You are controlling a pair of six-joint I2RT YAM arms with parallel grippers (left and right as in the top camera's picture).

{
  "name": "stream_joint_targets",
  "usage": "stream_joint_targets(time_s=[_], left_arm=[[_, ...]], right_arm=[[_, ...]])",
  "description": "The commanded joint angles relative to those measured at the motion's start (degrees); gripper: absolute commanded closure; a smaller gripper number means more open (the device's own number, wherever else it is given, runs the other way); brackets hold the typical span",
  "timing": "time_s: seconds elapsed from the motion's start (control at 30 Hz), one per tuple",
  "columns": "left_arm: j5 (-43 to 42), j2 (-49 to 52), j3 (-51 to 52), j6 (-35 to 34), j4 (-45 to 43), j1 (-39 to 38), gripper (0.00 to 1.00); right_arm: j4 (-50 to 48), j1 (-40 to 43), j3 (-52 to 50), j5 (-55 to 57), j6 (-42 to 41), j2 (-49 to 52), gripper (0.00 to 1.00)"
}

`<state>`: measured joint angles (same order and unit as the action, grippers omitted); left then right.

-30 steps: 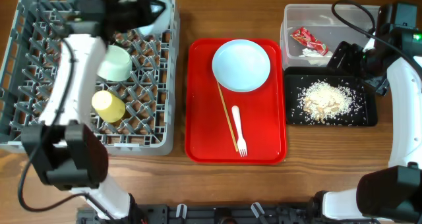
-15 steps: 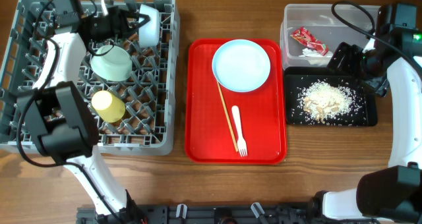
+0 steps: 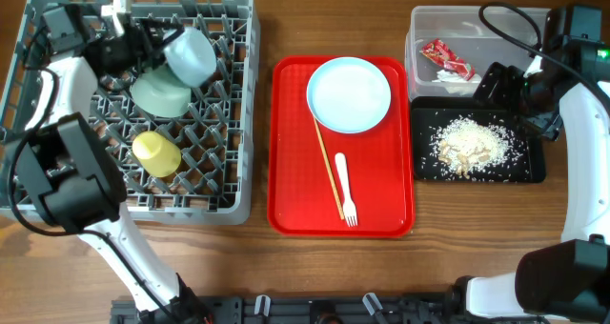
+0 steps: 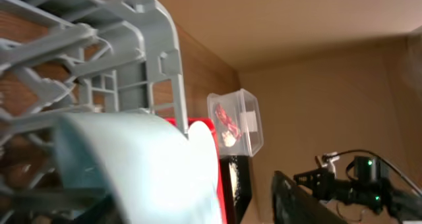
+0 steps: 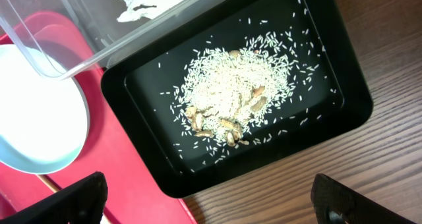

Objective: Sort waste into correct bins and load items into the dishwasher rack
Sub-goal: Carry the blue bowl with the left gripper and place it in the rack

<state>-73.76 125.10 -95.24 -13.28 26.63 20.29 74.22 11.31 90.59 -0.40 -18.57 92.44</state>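
Note:
The pale-blue bowl (image 3: 191, 55) lies tipped on its side in the grey dishwasher rack (image 3: 219, 172), against the pale-green bowl (image 3: 160, 93). A yellow cup (image 3: 155, 152) stands nearer the front. My left gripper (image 3: 152, 50) is at the blue bowl's rim. In the left wrist view the bowl (image 4: 145, 171) fills the space between the jaws, with a gap to the right finger. The gripper (image 4: 191, 207) is open. My right gripper (image 5: 217, 211) hangs open over the black tray (image 5: 151, 138) of rice crumbs (image 5: 231, 85).
The red serving tray (image 3: 291, 191) holds the pale-blue plate (image 3: 349, 95), the chopstick (image 3: 329, 167) and the white fork (image 3: 345, 189). The clear tub (image 3: 419, 38) at the back right holds the red wrapper (image 3: 448, 59) and the white paper scrap (image 5: 142, 3).
My left gripper carried the blue bowl from the rack's far right corner leftwards and down beside the green bowl. Its jaws then opened. The right arm has not moved.

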Motion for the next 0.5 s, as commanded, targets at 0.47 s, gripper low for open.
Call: stream_joint_targets(time_s=[0.47], left_arm=[[3.21,-7.78,-0.35,-3.43,0.00,11.43,0.00]], right_arm=[[0.35,0.02,0.92,-0.52,0.39,-1.27,0.00]])
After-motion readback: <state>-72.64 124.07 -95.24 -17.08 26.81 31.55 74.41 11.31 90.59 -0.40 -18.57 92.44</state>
